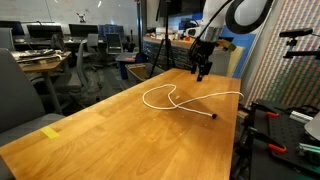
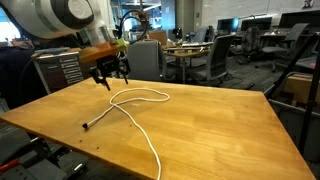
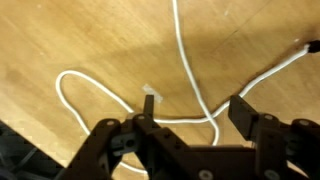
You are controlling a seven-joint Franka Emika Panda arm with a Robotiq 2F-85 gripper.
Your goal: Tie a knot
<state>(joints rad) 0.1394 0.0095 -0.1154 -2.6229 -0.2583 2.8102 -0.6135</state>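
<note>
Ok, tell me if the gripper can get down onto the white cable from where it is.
Probably yes. The gripper hovers open above the white cable, whose crossing lies right under it in the wrist view. Nothing stands between them on the table.

Bright, even indoor light; soft sheen on the counter (image 2: 220,120). Wrist view blurred and grainy, with broad shadow near the jaws.

The wooden bench (image 1: 120,140) (image 2: 225,115) (image 3: 60,40) carries a white cord (image 1: 178,103) (image 2: 122,104) (image 3: 181,40) lying flat on it. The cord curls into one loose loop and crosses itself, its dark tip resting near one bench edge. A yellow slip (image 1: 50,131) lies well apart from it.
</note>
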